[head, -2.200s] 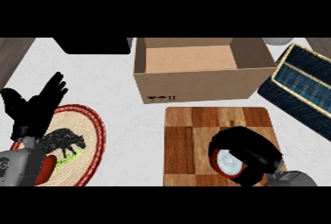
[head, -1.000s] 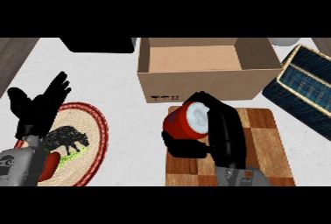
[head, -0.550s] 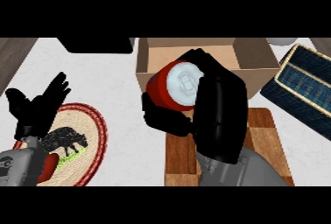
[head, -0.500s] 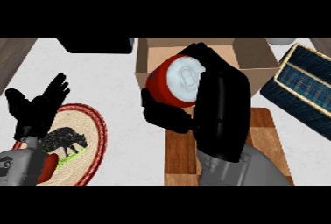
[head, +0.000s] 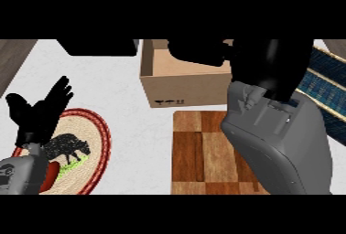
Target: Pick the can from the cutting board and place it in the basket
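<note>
My right hand (head: 202, 51) is raised high over the open cardboard box (head: 182, 87), its black fingers curled at the picture's top. The red can does not show; the hand and the top edge hide it. The grey right forearm (head: 283, 137) crosses the right half of the wooden cutting board (head: 202, 155), whose visible part is bare. At the left, my left hand (head: 40, 112) rests open with its fingers up, above a woven plate.
A round woven plate (head: 91, 137) with a red rim and a black animal figure lies at the left. A blue striped object (head: 327, 77) sits right of the box. A dark object (head: 98, 47) stands at the back left.
My right hand lifted the red can off the cutting board and carried it up and away over the box; the can is now out of sight. The left hand stayed still.
</note>
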